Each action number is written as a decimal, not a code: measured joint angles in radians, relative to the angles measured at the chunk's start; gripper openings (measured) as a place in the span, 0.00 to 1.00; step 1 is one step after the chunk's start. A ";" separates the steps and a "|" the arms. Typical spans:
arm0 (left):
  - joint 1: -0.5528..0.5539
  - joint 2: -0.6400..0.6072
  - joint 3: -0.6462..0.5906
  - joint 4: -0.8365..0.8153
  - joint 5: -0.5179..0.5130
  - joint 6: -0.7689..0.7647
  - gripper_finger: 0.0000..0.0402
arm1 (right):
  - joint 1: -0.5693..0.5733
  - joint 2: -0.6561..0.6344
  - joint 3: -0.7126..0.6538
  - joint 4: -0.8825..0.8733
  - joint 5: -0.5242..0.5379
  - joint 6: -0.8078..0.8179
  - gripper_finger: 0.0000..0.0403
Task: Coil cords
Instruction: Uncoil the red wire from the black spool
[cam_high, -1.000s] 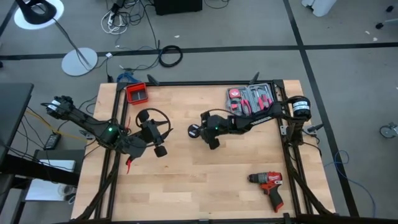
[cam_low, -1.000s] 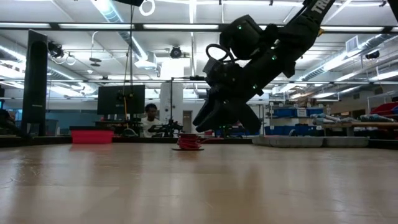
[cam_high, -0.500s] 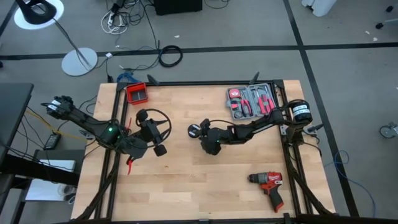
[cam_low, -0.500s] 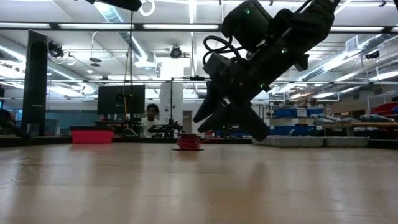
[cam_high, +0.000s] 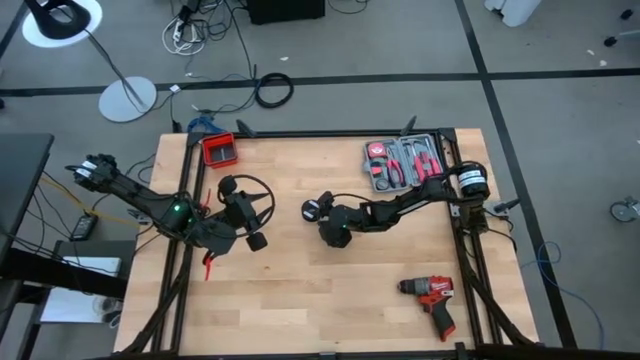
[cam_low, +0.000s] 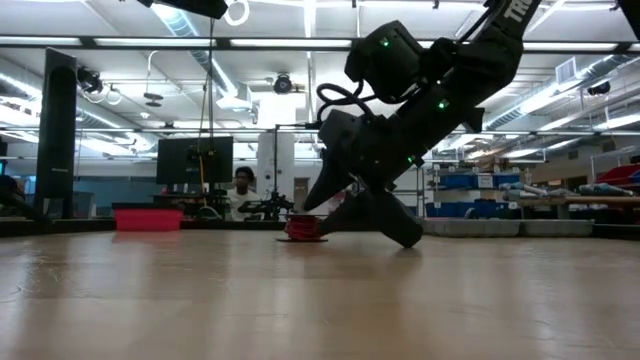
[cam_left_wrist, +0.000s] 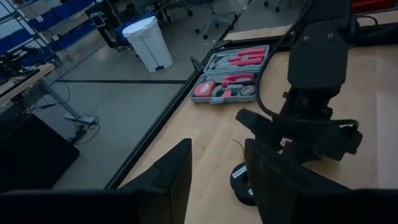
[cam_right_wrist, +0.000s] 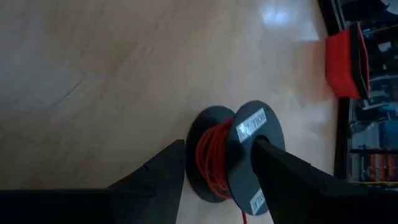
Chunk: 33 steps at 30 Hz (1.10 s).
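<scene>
Just ahead of the right gripper in the high view: a spool of red cord, mid-table, close to the fingertips. It shows as a round disc from above, so its axis looks upright. The left gripper waits well off on the spool's far side, next to a black cable ring. The right arm is clearly nearer. A small red thing lies under the left arm; too small to tell what it is.

Low view: the right gripper is tilted down, fingers spread, the lower one at the table top. The spool sits low beside it. Touching or not, cannot tell.

Left wrist view: the left gripper is released, with nothing between its fingers. The spool stands on one flange past them, with the right gripper beyond it and a tool case farther back.

Right wrist view: the right gripper is released. The spool lies straight ahead in the gap, cord wound between a dark flange and a labelled one. The axis runs finger to finger, so closing would likely land on the flanges, not the cord. A red bin lies far beyond.
</scene>
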 joint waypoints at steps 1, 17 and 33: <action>0.000 0.000 0.000 0.001 0.000 0.000 0.38 | 0.000 0.003 0.003 0.004 0.009 -0.003 0.47; 0.000 0.000 0.000 -0.015 0.001 0.000 0.38 | -0.029 0.004 0.001 0.032 -0.016 0.013 0.35; 0.000 0.000 0.000 -0.015 0.001 -0.001 0.38 | -0.029 0.008 0.002 0.064 0.132 0.019 0.03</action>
